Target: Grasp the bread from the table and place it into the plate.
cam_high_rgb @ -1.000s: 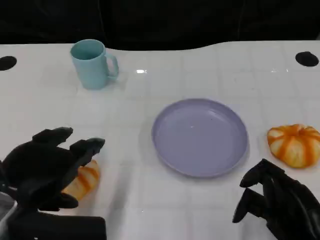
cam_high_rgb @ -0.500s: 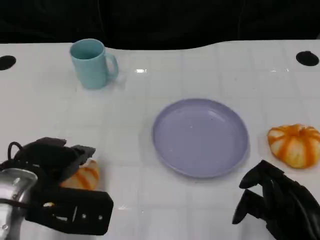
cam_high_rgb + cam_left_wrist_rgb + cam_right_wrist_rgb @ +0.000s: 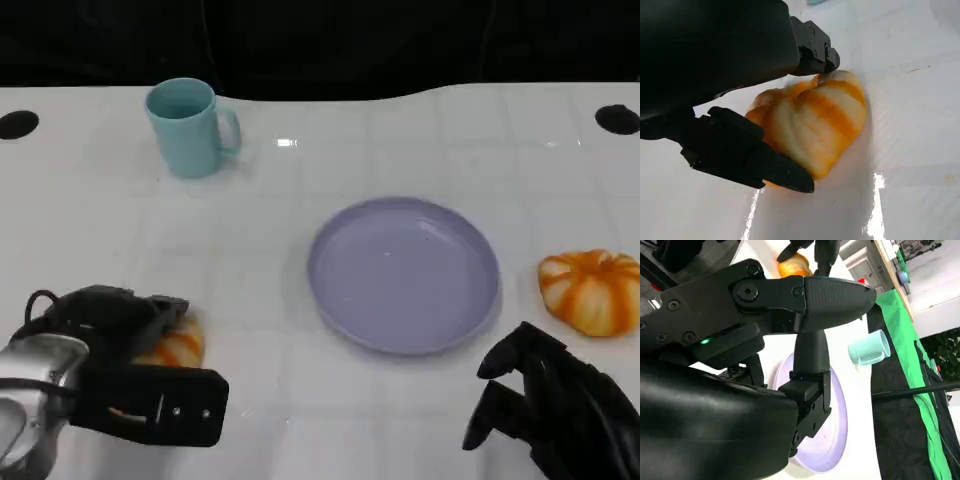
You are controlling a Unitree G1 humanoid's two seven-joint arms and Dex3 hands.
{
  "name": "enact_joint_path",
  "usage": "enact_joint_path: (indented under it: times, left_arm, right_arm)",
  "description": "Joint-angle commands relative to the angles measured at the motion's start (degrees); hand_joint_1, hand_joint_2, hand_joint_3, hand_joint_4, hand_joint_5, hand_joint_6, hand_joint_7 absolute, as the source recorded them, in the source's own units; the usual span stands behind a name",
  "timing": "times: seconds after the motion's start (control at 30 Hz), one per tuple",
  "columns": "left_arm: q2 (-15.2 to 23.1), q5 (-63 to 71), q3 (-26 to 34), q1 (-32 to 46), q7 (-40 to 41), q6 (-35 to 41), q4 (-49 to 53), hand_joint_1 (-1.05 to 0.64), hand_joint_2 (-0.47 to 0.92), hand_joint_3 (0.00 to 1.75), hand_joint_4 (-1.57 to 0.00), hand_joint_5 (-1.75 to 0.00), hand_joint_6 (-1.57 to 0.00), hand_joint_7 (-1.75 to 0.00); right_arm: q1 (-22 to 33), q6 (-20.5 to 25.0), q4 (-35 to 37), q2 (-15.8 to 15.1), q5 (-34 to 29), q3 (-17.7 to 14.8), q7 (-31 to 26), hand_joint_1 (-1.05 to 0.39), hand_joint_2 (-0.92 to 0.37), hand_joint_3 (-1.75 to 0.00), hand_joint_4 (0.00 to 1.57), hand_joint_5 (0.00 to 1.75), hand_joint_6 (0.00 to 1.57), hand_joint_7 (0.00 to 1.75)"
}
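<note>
An orange-and-cream striped bread roll [image 3: 180, 347] lies on the white table at the near left. My left hand [image 3: 105, 320] is down over it. In the left wrist view the black fingers [image 3: 755, 162] stand open around the bread [image 3: 812, 125] while it rests on the table. The lilac plate [image 3: 403, 272] sits mid-table, with nothing in it. My right hand [image 3: 550, 400] hovers at the near right, holding nothing, fingers apart. The right wrist view shows that hand [image 3: 765, 340] over the plate [image 3: 832, 435], with the bread [image 3: 793, 265] beyond.
A second striped orange roll [image 3: 592, 290] lies to the right of the plate. A light blue mug [image 3: 187, 127] stands at the far left. Black round holes [image 3: 17, 124] [image 3: 617, 119] mark the table's far corners. Bare white table lies between bread and plate.
My left hand turned and dropped onto the bread, and its fingers stayed open around it. The right hand stayed put. The picture shifted slightly.
</note>
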Motion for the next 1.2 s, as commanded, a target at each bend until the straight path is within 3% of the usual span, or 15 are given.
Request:
enact_joint_path:
  times: [0.03,0.07,0.13,0.17,0.2,0.23,0.3,0.33,0.37,0.4,0.43,0.5,0.57,0.87,1.2]
  left_arm:
    - [-0.2,-1.2,-1.5,-0.5,4.5,-1.3,5.8,-0.39,0.85,0.01,-0.14,-0.1,-0.2,-0.03]
    - [-0.5,-2.1,-1.2,-0.3,6.7,-2.6,6.9,-0.39,0.86,0.01,-0.15,-0.1,-0.21,-0.03]
    - [-0.8,-4.0,-0.6,-0.3,10.6,-5.1,9.0,-0.31,0.9,0.1,-0.35,-0.2,-0.35,-0.08]
    - [-0.9,-4.7,-0.4,-0.5,12.1,-6.1,9.9,-0.28,0.91,0.2,-0.55,-0.45,-0.57,-0.1]
    - [-0.9,-5.3,-0.3,-0.8,13.9,-7.2,10.9,-0.27,0.92,0.24,-0.58,-0.61,-0.66,-0.08]
    - [-0.9,-5.8,-0.4,-1.1,15.3,-8.1,11.7,-0.27,0.92,0.26,-0.64,-0.88,-0.81,-0.1]
    - [-1.0,-6.4,-0.3,-1.5,18.5,-9.7,13.1,-0.26,0.92,0.27,-0.67,-1.04,-0.89,-0.1]
    - [-1.0,-6.7,-0.3,-1.7,20.1,-10.4,13.8,-0.27,0.92,0.27,-0.75,-1.31,-1.02,-0.3]
    - [-1.1,-6.9,-0.3,-1.9,21.3,-11.0,14.4,-0.28,0.92,0.27,-0.78,-1.51,-1.0,-0.62]
    - [-1.3,-6.7,-0.3,-2.0,23.9,-11.3,15.0,-0.28,0.92,0.27,-0.79,-1.57,-0.99,-0.74]
    - [-1.5,-6.6,-0.4,-2.0,25.6,-11.4,15.5,-0.27,0.92,0.38,-0.82,-1.68,-0.8,-1.32]
    - [-1.7,-6.7,-0.5,-2.2,27.7,-11.7,16.3,-0.26,0.92,0.42,-0.85,-1.73,-0.68,-1.63]
    - [-1.9,-7.1,-0.5,-2.4,29.5,-12.5,16.9,-0.26,0.91,0.45,-0.86,-1.74,-0.64,-1.72]
    - [-2.5,-9.3,0.0,-3.0,34.2,-15.7,19.1,-0.25,0.89,0.41,-0.87,-1.75,-0.61,-1.75]
    - [-2.8,-10.9,1.3,-2.6,36.1,-17.1,17.1,-0.23,0.87,0.53,-0.87,-1.75,-0.63,-1.75]
  right_arm:
    - [0.2,0.0,-1.0,-0.4,0.4,-0.4,0.0,-0.53,-0.92,-0.5,0.64,1.75,0.44,1.71]
    - [0.2,0.1,-1.0,-0.4,0.4,-0.4,0.0,-0.53,-0.92,-0.5,0.64,1.75,0.44,1.71]
    - [0.2,-0.1,-1.0,-0.3,0.2,-0.4,-0.1,-0.53,-0.92,-0.5,0.64,1.75,0.44,1.7]
    - [0.2,-0.1,-1.0,-0.3,0.2,-0.3,-0.1,-0.53,-0.92,-0.5,0.64,1.75,0.44,1.71]
    - [0.2,-0.1,-1.0,-0.3,0.2,-0.3,-0.1,-0.53,-0.92,-0.5,0.64,1.75,0.44,1.71]
    - [0.2,-0.1,-1.0,-0.3,0.2,-0.3,-0.2,-0.53,-0.92,-0.5,0.64,1.75,0.44,1.71]
    - [0.2,-0.1,-1.1,-0.3,0.3,-0.3,-0.1,-0.53,-0.92,-0.5,0.64,1.75,0.44,1.71]
    - [0.2,0.0,-1.1,-0.3,0.4,-0.3,0.0,-0.53,-0.92,-0.5,0.64,1.75,0.44,1.71]
    - [0.1,0.0,-1.1,-0.4,0.4,-0.3,0.1,-0.53,-0.92,-0.51,0.64,1.75,0.44,1.72]
    - [0.1,-0.2,-1.0,-0.5,0.2,-0.2,0.1,-0.53,-0.92,-0.51,0.64,1.75,0.44,1.72]
    - [0.1,-0.4,-1.0,-0.6,-0.1,-0.2,0.2,-0.53,-0.92,-0.52,0.64,1.75,0.44,1.72]
    - [0.0,-0.2,-0.9,-0.5,-0.1,-0.2,0.0,-0.53,-0.92,-0.52,0.65,1.75,0.44,1.72]
    - [0.0,0.1,-1.0,-0.3,0.1,-0.3,-0.2,-0.53,-0.92,-0.49,0.65,1.75,0.45,1.71]
    - [-0.1,0.2,-0.7,-0.2,0.7,-0.4,-0.1,-0.53,-0.92,-0.48,0.63,1.75,0.44,1.7]
    - [0.0,-0.3,-0.3,-0.3,0.1,0.0,-0.2,-0.54,-0.92,-0.51,0.63,1.75,0.44,1.7]
